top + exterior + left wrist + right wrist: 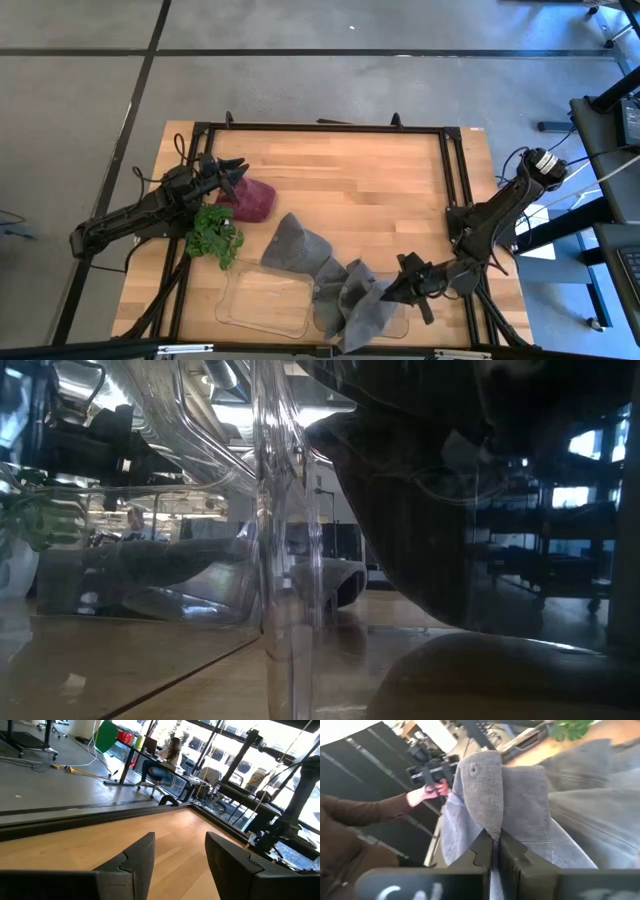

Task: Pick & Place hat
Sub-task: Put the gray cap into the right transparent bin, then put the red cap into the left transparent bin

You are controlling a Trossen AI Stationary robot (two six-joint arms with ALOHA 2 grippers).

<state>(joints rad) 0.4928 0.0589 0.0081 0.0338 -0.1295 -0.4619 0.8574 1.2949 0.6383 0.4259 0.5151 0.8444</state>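
Right gripper (495, 851) fingers pinch the grey hat (520, 795), seemingly over the tray (262, 300); left gripper (177, 857) fingers gape empty.

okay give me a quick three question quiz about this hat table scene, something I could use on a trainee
1. True or false: the right gripper is shut on a fold of the grey hat.
2. Which thing lies closest to the left gripper?
A. the maroon hat
B. the clear tray
C. the grey hat
3. Fill in: the green plant sits near the table's ____ edge in the high view.

Key: 1 true; 2 A; 3 left.
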